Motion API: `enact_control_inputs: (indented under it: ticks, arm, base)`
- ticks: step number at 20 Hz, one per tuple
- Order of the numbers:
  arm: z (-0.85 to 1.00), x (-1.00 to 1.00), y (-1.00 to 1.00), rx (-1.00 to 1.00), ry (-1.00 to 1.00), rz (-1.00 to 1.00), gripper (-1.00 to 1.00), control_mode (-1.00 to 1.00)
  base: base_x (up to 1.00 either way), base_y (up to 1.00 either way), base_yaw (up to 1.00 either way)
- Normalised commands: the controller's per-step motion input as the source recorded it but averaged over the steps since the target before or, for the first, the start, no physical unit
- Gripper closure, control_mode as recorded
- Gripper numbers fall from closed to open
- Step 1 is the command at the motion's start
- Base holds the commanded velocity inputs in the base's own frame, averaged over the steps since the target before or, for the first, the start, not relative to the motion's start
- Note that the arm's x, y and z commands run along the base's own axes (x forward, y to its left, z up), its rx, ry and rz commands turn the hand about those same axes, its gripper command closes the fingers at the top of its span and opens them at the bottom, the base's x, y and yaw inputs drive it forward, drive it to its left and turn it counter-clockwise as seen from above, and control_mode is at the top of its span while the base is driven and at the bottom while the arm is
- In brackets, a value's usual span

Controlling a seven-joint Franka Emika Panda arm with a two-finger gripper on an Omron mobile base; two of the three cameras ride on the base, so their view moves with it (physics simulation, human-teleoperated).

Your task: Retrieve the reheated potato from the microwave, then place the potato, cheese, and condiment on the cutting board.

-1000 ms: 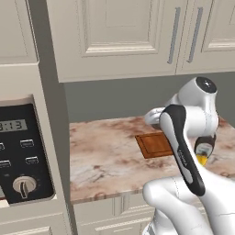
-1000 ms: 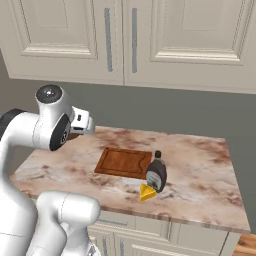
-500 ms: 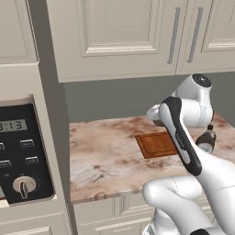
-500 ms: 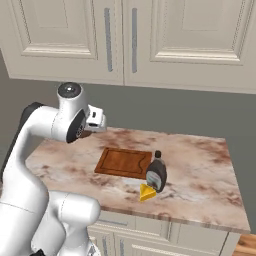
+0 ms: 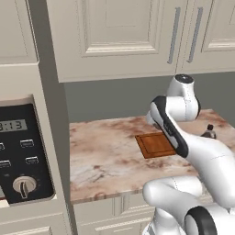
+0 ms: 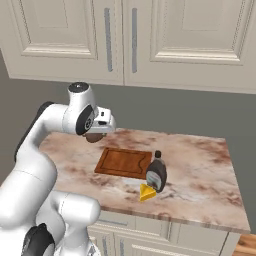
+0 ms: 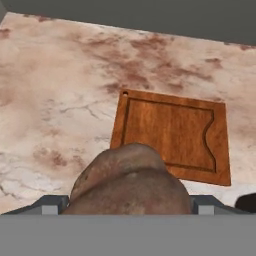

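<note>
My gripper (image 6: 95,135) is shut on the potato (image 6: 91,138), a dull brown lump held above the marble counter just behind the left end of the cutting board (image 6: 122,162). In the hand view the potato (image 7: 130,180) bulges between the two fingertips (image 7: 50,204), and the reddish-brown cutting board (image 7: 172,132) lies beyond it, bare. The condiment (image 6: 157,172), a dark bottle, stands at the board's right front corner, with the yellow cheese (image 6: 146,192) wedge just in front of it. The microwave (image 5: 20,156) control panel is at the far left.
Cream wall cabinets (image 6: 130,40) hang over the marble counter (image 6: 200,165). The arm's elbow and forearm (image 5: 172,128) hide part of the board from the left. The counter's far right is bare marble.
The arm has swung the potato a little rightward and down towards the board's back left corner. Board, bottle and cheese have stayed put.
</note>
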Motion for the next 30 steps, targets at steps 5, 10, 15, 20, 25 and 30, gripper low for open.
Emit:
enact_control_inputs:
  ticks: [5,10,15,20,25,30]
  arm:
    - [-0.46,0.27,-0.20,0.00,0.02,0.00,1.00,-1.00]
    - [-0.47,0.39,-0.09,0.00,0.03,0.00,1.00,-1.00]
    - [-0.41,0.46,0.00,0.00,0.03,0.00,1.00,-1.00]
    - [-0.45,0.34,0.00,0.00,0.15,0.00,1.00,-1.00]
    - [-0.40,0.26,0.00,0.04,0.08,0.00,1.00,-1.00]
    - [-0.38,0.24,0.00,0.06,0.02,0.00,1.00,-1.00]
  base:
    - [0.00,0.00,0.00]
    - [0.00,0.00,0.00]
    - [0.00,0.00,0.00]
    - [0.00,0.00,0.00]
    - [0.00,0.00,0.00]
    - [0.00,0.00,0.00]
